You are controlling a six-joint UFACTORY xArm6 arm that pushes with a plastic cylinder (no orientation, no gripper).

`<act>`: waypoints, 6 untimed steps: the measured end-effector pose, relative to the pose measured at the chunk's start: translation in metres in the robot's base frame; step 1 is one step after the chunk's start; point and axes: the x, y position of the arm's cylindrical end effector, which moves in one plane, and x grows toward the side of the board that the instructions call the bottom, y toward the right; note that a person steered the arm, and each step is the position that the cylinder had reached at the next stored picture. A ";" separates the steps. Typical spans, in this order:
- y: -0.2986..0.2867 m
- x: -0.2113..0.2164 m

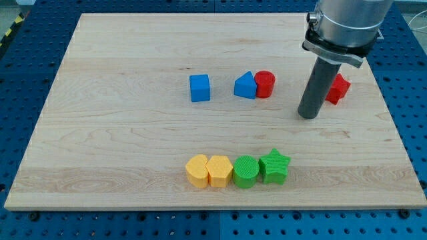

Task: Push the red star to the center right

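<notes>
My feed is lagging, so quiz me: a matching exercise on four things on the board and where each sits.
Things:
1. blue cube
2. red star
3. green star
4. my tip

Places:
A. right end of the bottom row
B. partly hidden behind the rod
C. just left of the red star
D. left of the blue triangle

Pairs: 1-D, 2-B, 3-A, 4-C
</notes>
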 end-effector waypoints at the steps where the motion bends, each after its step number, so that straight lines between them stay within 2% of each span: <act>1: 0.001 -0.010; 4: 0.001 -0.057; 6: 0.026 -0.056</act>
